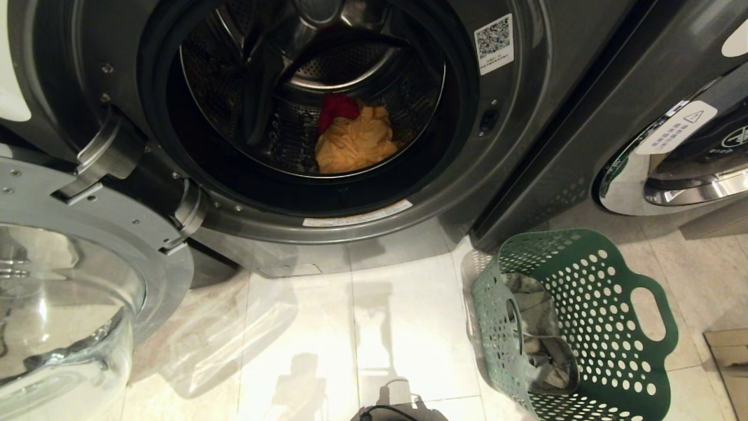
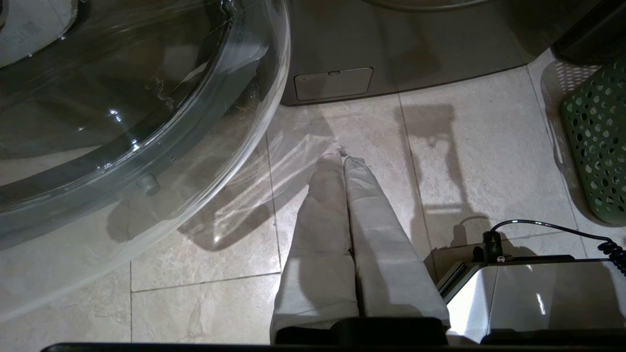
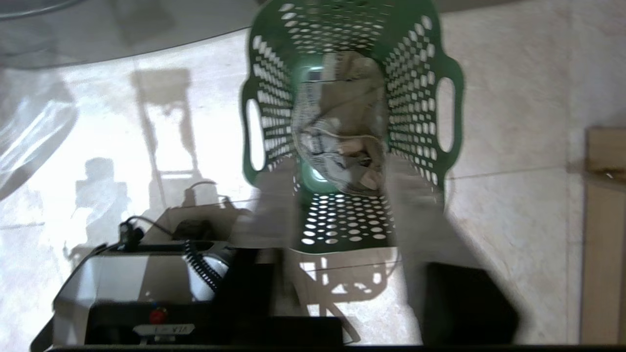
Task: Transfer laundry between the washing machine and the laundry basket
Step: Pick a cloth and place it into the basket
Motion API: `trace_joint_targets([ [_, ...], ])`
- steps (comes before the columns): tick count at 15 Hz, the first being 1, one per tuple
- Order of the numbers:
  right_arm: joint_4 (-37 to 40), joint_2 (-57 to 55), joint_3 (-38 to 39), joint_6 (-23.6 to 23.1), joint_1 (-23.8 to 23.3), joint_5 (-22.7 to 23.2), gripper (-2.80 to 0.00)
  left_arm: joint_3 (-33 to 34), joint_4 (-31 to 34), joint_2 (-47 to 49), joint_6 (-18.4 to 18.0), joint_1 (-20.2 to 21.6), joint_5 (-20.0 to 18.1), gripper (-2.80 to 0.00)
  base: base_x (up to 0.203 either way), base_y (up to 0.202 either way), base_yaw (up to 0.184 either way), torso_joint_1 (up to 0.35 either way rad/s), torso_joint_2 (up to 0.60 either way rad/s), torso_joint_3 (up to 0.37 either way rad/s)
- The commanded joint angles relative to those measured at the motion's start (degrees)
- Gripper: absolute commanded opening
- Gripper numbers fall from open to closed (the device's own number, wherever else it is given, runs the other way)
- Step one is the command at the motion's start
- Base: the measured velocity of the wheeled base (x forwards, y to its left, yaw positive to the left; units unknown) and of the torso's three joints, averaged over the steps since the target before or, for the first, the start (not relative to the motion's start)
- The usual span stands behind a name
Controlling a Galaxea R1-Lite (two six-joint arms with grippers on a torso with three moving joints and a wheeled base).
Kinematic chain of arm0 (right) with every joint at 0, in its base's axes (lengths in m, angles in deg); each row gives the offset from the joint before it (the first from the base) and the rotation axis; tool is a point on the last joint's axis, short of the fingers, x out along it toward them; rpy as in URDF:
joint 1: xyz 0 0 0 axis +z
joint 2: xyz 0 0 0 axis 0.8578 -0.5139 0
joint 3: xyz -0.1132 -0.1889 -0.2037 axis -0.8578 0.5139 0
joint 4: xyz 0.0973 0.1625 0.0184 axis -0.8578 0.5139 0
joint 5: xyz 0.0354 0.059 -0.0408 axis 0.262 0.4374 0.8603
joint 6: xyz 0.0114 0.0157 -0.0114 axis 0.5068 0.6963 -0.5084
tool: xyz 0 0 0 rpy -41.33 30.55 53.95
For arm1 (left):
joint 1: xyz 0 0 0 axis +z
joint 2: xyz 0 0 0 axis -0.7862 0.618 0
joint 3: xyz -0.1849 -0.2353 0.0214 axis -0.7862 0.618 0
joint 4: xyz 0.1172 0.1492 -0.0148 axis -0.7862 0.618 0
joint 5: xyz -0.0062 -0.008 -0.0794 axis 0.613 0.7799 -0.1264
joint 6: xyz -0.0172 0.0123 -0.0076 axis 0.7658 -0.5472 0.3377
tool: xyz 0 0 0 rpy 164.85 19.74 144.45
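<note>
The washing machine [image 1: 526, 123] stands open. In its drum lie a yellow-orange garment [image 1: 353, 146] and, behind it, a bright red one [image 1: 338, 108]. The green laundry basket [image 1: 590, 275] sits on the floor at the lower right with a grey garment [image 1: 540, 333] inside. Neither arm shows in the head view. My right gripper [image 3: 342, 164] hangs above the basket [image 3: 450, 73], its blurred fingers [image 3: 415, 195] apart and empty, with the grey garment [image 3: 337, 122] beyond them. My left gripper [image 2: 342, 152] is parked over the floor tiles, shut and empty.
The machine's glass door [image 1: 117, 257] swings out low at the left, close beside my left gripper [image 2: 146, 122]. Another machine [image 1: 672, 158] stands to the right. My base [image 2: 528, 293] sits near the basket [image 2: 596, 146]. A wooden edge [image 3: 604, 195] is right of the basket.
</note>
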Motion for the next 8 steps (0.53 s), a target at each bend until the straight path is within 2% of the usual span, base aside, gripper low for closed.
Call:
trace_joint_targets([
  [1,0.3,1.3,0.4,-0.1,4.8,0.0,-2.8,0.0,0.0,0.1,0.0,0.0,0.0,-2.8,0.0,0.0,0.0,0.0,0.0,0.0],
  [4,0.5,2.0,1.3,0.0,13.0,-0.1,-2.8,0.0,0.0,0.1,0.0,0.0,0.0,-2.8,0.0,0.0,0.0,0.0,0.0,0.0],
  [8,7.6,2.1,1.0,-0.1,13.6,0.0,-2.8,0.0,0.0,0.1,0.0,0.0,0.0,-2.8,0.0,0.0,0.0,0.0,0.0,0.0],
])
